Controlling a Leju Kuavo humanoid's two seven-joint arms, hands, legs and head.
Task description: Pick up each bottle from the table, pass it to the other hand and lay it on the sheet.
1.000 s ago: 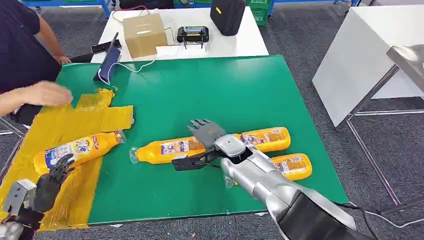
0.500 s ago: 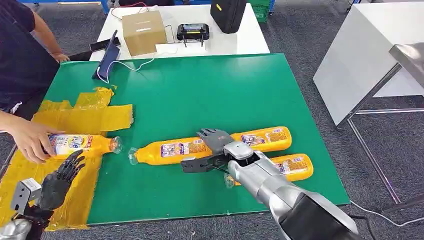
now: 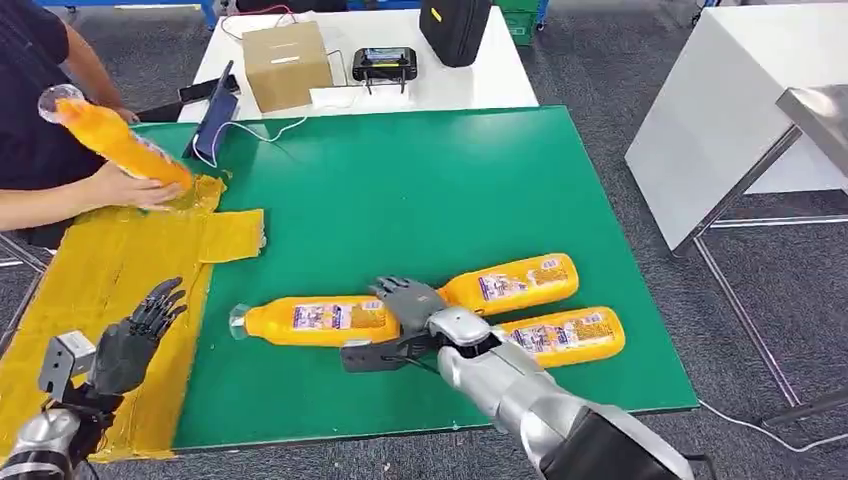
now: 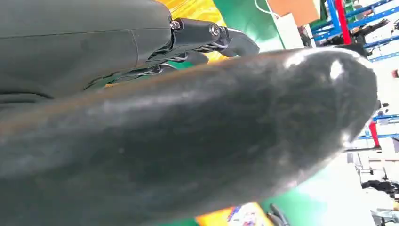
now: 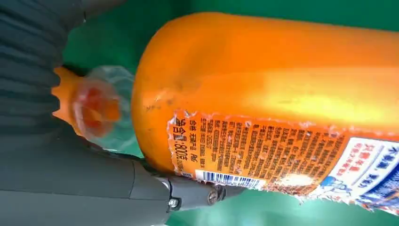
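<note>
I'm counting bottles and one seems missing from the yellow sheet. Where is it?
A person's hand holds that bottle tilted in the air on the far left of the head view, above the far end of the yellow sheet.

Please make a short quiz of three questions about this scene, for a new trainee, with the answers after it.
1. True or false: the person's hand holds an orange bottle above the yellow sheet.
2. How many orange bottles lie on the green mat?
A. one
B. two
C. three
3. Fill in: the right robot hand is at the base end of the ____ of the bottles on the mat.

Key
1. True.
2. C: the left bottle, the far right bottle and the near right bottle.
3. Left. The left robot hand holds nothing, with its fingers spread over the sheet.
</note>
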